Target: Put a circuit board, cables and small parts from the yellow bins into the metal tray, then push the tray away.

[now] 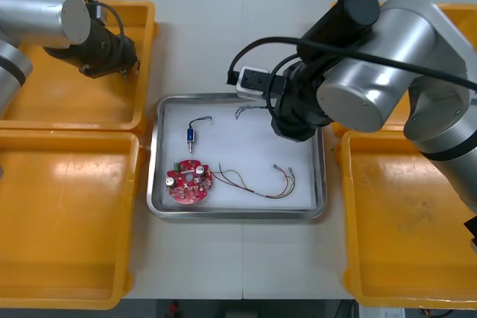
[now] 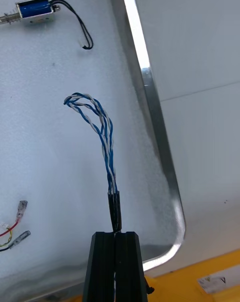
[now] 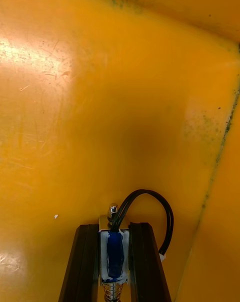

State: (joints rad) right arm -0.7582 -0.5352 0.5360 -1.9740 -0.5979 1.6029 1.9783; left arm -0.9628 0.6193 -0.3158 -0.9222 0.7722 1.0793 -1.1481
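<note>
Near a wall of the far left yellow bin (image 1: 45, 102), the left gripper (image 3: 115, 228) has jaws clamped on a small metal part (image 3: 114, 252). At the metal tray's (image 1: 238, 214) far right corner, the right gripper (image 2: 116, 237) pinches the blue and white cable (image 2: 102, 127) in its jaws, above the tray's bare floor.
</note>
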